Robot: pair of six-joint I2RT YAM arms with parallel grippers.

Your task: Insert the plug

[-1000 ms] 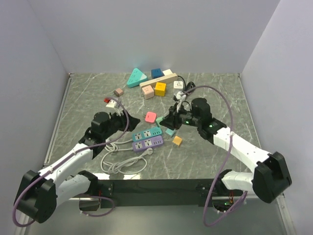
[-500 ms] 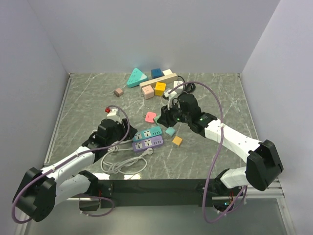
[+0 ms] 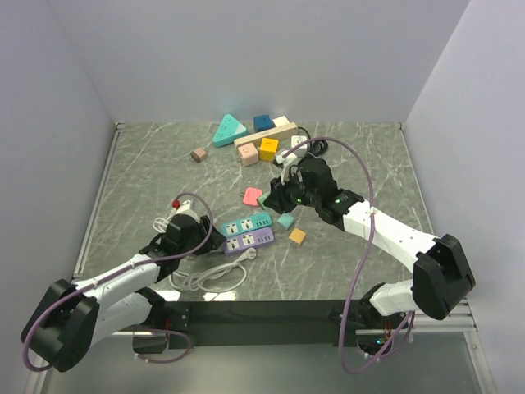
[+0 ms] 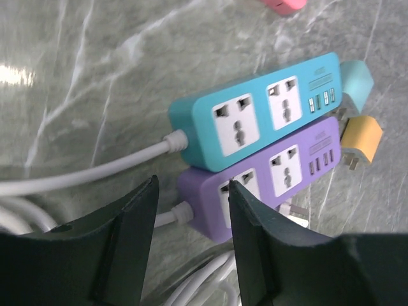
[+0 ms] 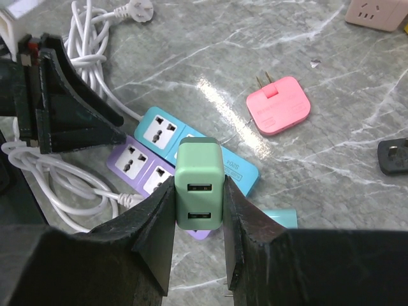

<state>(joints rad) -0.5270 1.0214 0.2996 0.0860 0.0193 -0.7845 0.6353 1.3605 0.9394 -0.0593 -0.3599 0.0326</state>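
A light green plug [image 5: 199,185] with two USB ports facing the camera sits in my right gripper [image 5: 199,213], which is shut on its sides. It hangs above the far ends of a teal power strip [image 3: 248,222] and a purple power strip [image 3: 248,240], which lie side by side. In the top view the right gripper [image 3: 275,197] is just beyond the strips. My left gripper [image 4: 191,213] is open at the purple strip's [image 4: 255,185] cord end, low over the table, with only that end, the white cord and table between its fingers.
A pink plug [image 5: 278,105], a small teal plug [image 3: 285,220] and an orange plug [image 3: 297,236] lie round the strips. Coiled white cord [image 3: 205,275] is near the left arm. Coloured adapters and blocks [image 3: 262,139] and a black cable crowd the back.
The left arm has drawn back toward the near left, and its gripper now sits at the purple strip's cord end. The right gripper moved left with the green plug, then held still.
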